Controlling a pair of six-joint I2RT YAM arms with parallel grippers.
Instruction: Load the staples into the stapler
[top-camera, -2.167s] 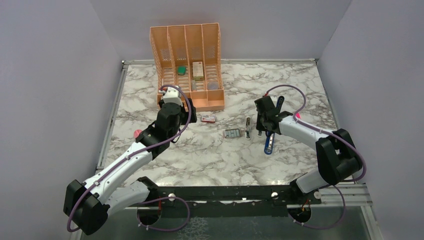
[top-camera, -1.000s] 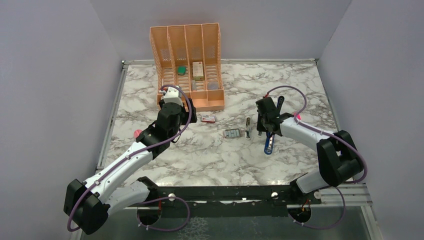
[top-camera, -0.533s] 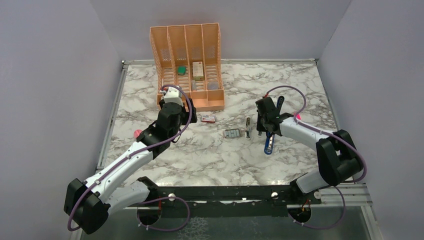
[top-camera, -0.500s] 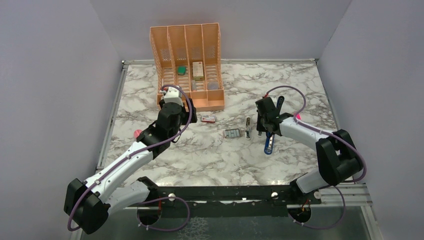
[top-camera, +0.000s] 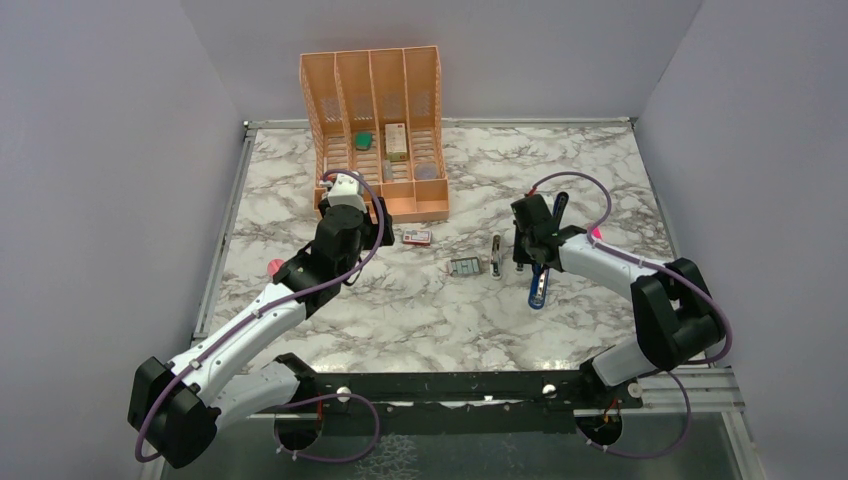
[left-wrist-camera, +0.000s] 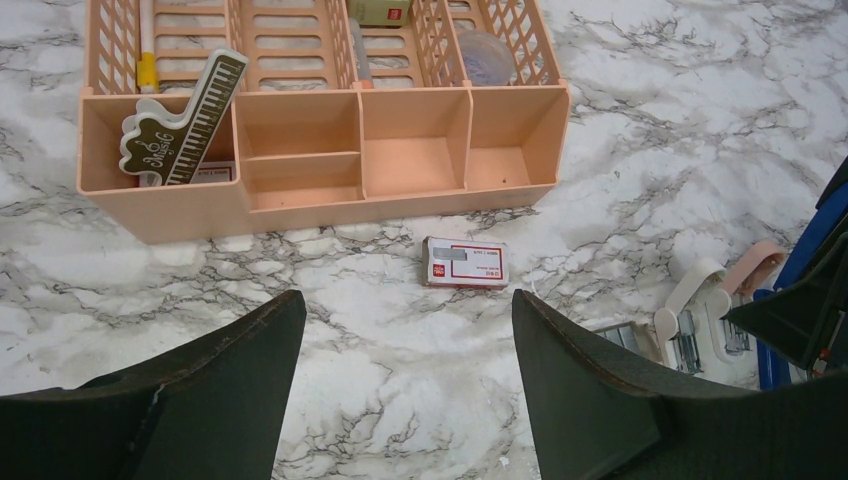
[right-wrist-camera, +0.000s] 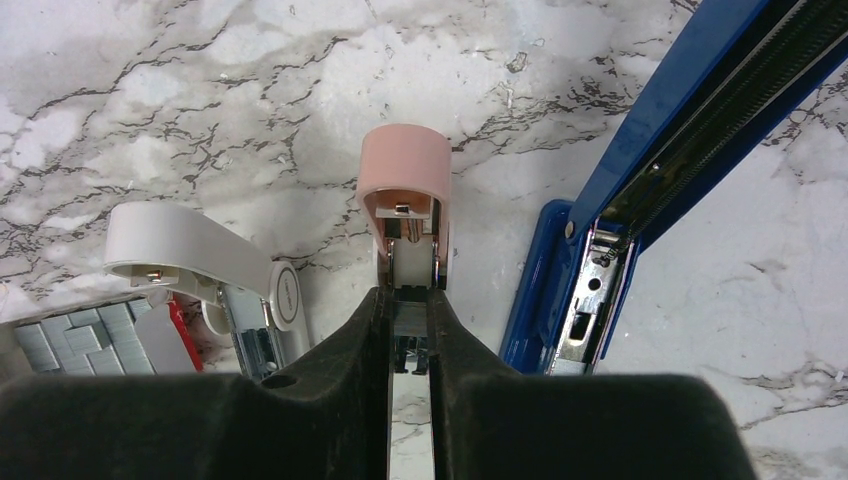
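My right claw (right-wrist-camera: 410, 300) is pinched narrow. Its 2 fingers are closed on a small grey piece (right-wrist-camera: 410, 318) at the near end of a pinkish-tan rounded piece (right-wrist-camera: 405, 160) lying on the white marble desk (right-wrist-camera: 300, 80). I cannot tell what that grey piece is. Just to the right lies the slim blue stapler (right-wrist-camera: 530, 290), opened up with its silver channel showing. To the left sits a white rounded piece (right-wrist-camera: 175, 240), and just beside that is the grey tray of metallic staples (right-wrist-camera: 70, 345). Further left, the red-and-white cardboard sleeve (left-wrist-camera: 465, 263) lies apart from the tray, in front of the peach plastic organiser (left-wrist-camera: 320, 200). My left claw (left-wrist-camera: 405, 330) hangs wide open above the desk near that sleeve, holding nothing.
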